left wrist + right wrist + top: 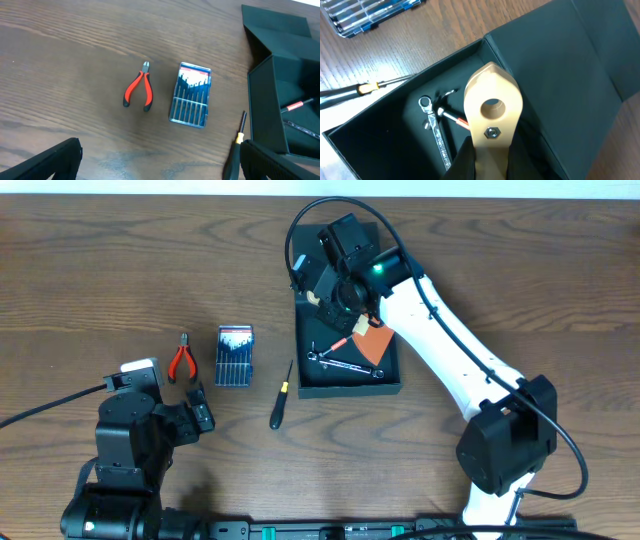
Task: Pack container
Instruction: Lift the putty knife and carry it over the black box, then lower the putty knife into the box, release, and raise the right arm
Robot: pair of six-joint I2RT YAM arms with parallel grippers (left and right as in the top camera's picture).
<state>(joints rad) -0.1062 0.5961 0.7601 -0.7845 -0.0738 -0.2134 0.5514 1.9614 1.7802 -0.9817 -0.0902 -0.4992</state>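
The container (345, 391) sits right of centre, a wrench (340, 362) inside. Stiff, light cardboard, I'd guess; grip a wall's top edge. The right pincer (491, 100) hangs over it, shut on a tan handle; the left pincer (160, 165) gapes wide near the pliers (181, 360).

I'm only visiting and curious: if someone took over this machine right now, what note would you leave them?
Left gripper: open, empty, above the table.
Right gripper: shut on a tan handle with a hole, over the container.
Done: a wrench and a thin red-tipped tool lie in the container.
Left: pliers, bit case and screwdriver lie on the table; the lid is open.
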